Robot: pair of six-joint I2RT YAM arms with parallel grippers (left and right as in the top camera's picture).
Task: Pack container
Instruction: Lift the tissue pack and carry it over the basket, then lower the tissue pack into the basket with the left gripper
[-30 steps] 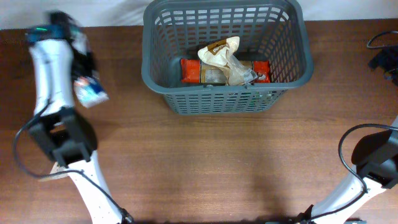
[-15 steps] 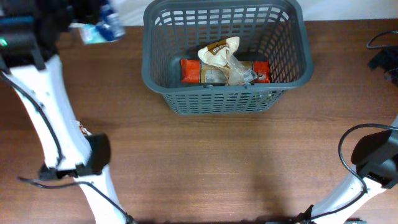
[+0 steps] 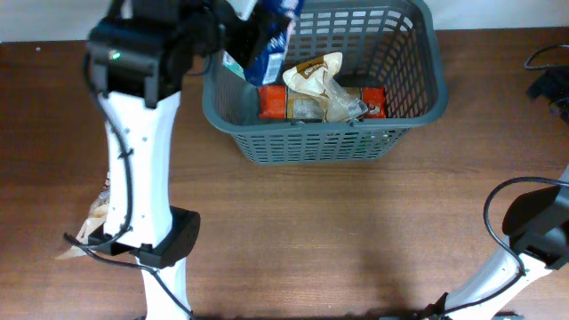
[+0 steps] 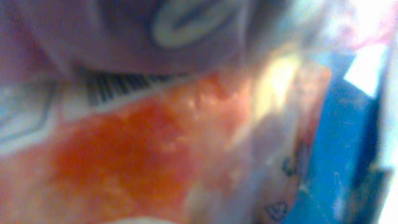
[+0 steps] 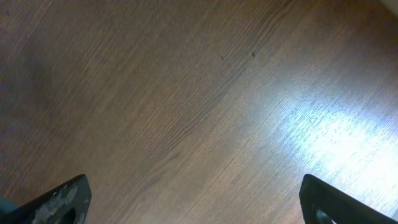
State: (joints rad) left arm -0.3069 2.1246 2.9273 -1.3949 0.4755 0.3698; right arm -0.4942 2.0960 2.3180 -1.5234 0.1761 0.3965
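Note:
The dark grey container [image 3: 411, 108], a slotted basket, stands at the table's far middle. Inside it lie a red-orange packet [image 3: 275, 101] and a crumpled beige bag [image 3: 316, 75]. My left gripper [image 3: 250, 37] is shut on a blue and white packet [image 3: 270, 43] and holds it above the basket's far-left corner. The left wrist view is filled by that packet [image 4: 155, 143], blurred, with orange, blue and a barcode; the fingers are hidden. My right gripper [image 5: 199, 202] is open and empty over bare wood, with its fingertips [image 5: 62, 200] at the frame's lower corners.
A beige packet [image 3: 92, 220] lies on the table by the left arm's base. My right gripper with its cable [image 3: 549, 82] hangs at the far right edge. The right arm's base [image 3: 538, 229] stands at the near right.
My left arm has swung from the table's far left to the basket's far-left corner, carrying the blue packet with it. The right arm has not moved.

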